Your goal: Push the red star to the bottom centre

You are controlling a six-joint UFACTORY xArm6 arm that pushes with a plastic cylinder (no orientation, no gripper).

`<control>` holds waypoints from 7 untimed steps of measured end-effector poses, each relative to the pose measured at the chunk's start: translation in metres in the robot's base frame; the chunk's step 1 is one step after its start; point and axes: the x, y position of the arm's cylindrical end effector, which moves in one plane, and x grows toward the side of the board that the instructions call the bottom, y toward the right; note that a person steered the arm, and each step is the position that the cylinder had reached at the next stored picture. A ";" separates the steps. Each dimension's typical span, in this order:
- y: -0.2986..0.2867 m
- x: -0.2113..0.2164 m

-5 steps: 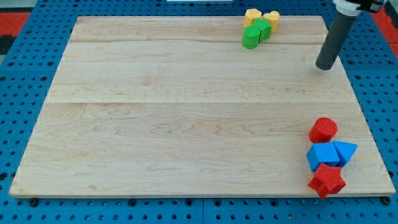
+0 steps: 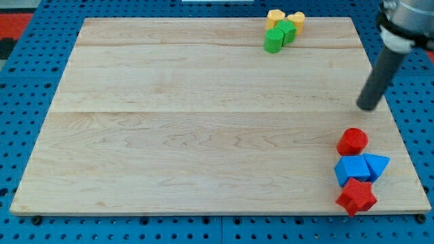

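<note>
Shifted nearer since the earlier frame, my tip (image 2: 368,107), jawless, just beyond red cylinder (image 2: 352,141); risks dragging blue blocks (image 2: 361,167) or tipping red star (image 2: 357,197) off near edge.

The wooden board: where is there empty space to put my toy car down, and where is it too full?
Nearly all of the wooden board is bare: the whole left and middle. It is crowded at the bottom right, where the red cylinder, two blue blocks and red star bunch, below my tip. Yellow and green blocks crowd the top edge.
</note>
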 end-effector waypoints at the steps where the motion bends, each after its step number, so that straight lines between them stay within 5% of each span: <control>1: 0.010 0.044; 3: 0.047 0.143; 7: -0.121 0.135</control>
